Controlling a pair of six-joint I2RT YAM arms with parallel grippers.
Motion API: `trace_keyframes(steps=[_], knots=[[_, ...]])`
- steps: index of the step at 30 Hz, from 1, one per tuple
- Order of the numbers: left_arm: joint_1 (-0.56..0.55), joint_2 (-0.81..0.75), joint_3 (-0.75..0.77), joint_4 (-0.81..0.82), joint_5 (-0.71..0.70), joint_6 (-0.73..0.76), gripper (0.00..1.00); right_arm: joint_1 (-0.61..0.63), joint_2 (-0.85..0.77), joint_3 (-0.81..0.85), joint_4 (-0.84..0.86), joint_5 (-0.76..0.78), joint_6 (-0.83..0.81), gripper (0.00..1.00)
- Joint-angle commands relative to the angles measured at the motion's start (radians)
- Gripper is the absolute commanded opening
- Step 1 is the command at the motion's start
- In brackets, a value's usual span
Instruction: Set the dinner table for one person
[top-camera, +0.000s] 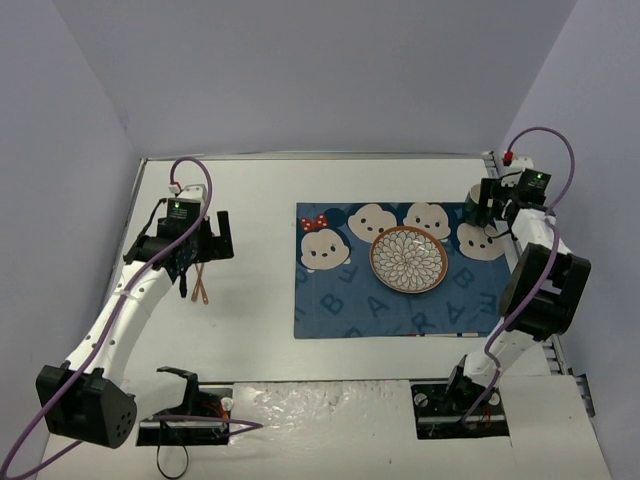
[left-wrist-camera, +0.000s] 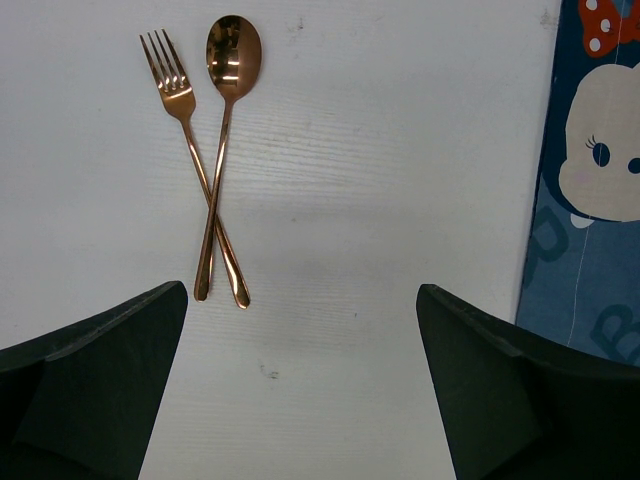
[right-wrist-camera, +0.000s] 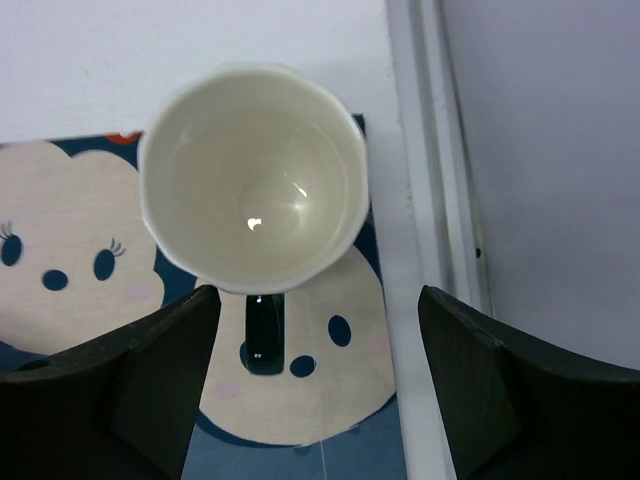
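Note:
The dinner table is a large white top. On it lies a dark blue cartoon-face mat with a patterned plate in its middle. A cup, cream inside with a dark handle, stands upright on the mat's far right corner. My right gripper hangs open over the cup; the handle lies between its fingers and touches neither. A copper fork and spoon lie crossed on the bare table left of the mat. My left gripper is open above the table just near of their handle ends.
A metal rail runs along the table's right edge close beside the cup, with the grey wall behind it. Grey walls enclose the table on the left and far sides too. The mat's left edge lies right of the left gripper.

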Motion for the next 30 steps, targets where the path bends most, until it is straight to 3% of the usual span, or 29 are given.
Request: trace_keyframes(steps=[1, 4, 10, 22, 30], knots=[[0.007, -0.010, 0.016, 0.043, -0.008, 0.008, 0.97, 0.006, -0.233, -0.005, 0.066, 0.042, 0.124, 0.84], [0.007, -0.003, 0.014, 0.043, -0.011, 0.005, 0.97, 0.029, -0.321, -0.045, 0.073, 0.044, 0.205, 0.86], [0.013, 0.032, 0.003, 0.047, -0.030, -0.004, 0.97, 0.229, -0.532, -0.152, 0.067, 0.102, 0.357, 0.91], [0.117, 0.171, -0.015, 0.062, -0.077, -0.032, 0.97, 0.563, -0.675, -0.361, 0.113, -0.039, 0.436, 0.95], [0.174, 0.355, 0.039, 0.145, 0.032, 0.035, 0.83, 0.630, -0.716, -0.504, 0.202, -0.148, 0.459, 0.95]])
